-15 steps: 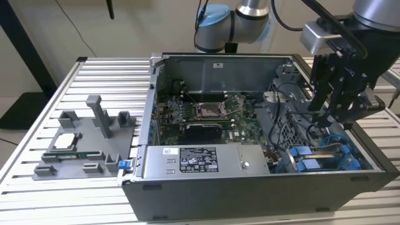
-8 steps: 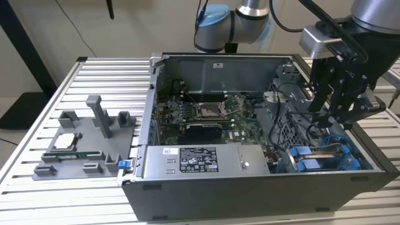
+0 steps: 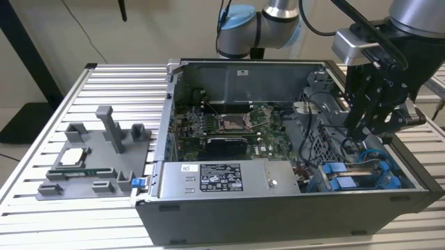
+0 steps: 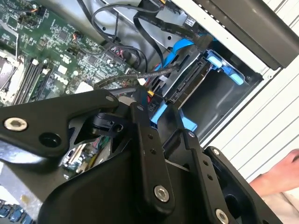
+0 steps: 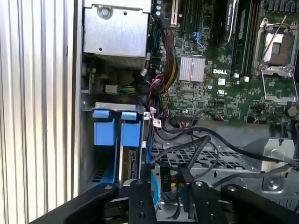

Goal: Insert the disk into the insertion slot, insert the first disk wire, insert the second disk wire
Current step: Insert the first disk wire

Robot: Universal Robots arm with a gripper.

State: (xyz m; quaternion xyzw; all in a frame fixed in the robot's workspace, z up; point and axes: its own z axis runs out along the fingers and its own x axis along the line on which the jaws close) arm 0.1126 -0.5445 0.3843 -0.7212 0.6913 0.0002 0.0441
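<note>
The case (image 3: 278, 219) lies open on the bench (image 3: 41, 219). In the slot (image 5: 112, 106), at the case corner on the exterior view's right, the disk (image 5: 131, 135) sits long axis down, socket end up. My gripper (image 5: 166, 184) hangs just above, apparently clamped on a black plug (image 5: 170, 181).

Slatted table (image 3: 70, 225) — bears 1 computer case (image 3: 278, 221), 1 grey fixture (image 3: 90, 167).

Cable tangle (image 5: 198, 151) beside insertion slot (image 5: 100, 161)
</note>
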